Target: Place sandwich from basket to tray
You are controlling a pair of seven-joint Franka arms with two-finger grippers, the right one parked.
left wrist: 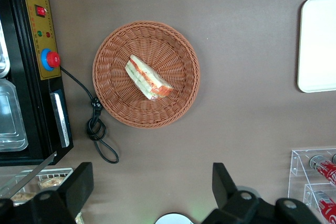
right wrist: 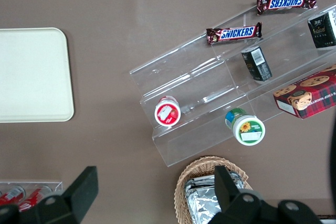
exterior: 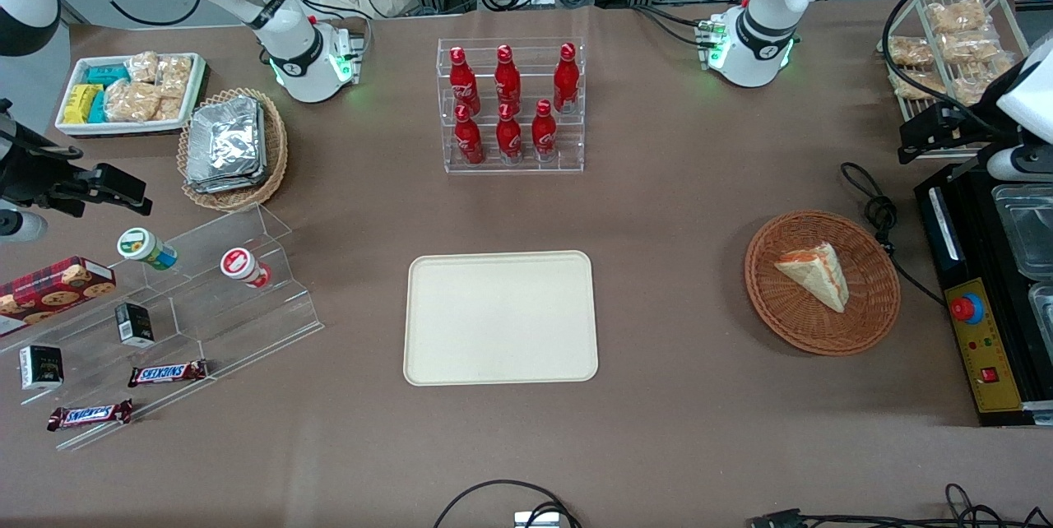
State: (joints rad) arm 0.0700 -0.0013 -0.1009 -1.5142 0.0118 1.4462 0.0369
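Item: 1 triangular white-bread sandwich (exterior: 816, 274) with red-orange and green filling, lying in round reddish-brown wicker basket (exterior: 872, 322) on brown tabletop (exterior: 674, 207); cream rectangular tray (exterior: 500, 318) well apart; left gripper (left wrist: 152, 192) spread wide above tabletop, holding nothing

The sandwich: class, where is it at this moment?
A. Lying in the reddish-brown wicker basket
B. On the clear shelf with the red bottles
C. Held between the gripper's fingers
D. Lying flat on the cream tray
A: the sandwich lies in the basket, the tray holds nothing, and the open gripper hovers above, apart from it.
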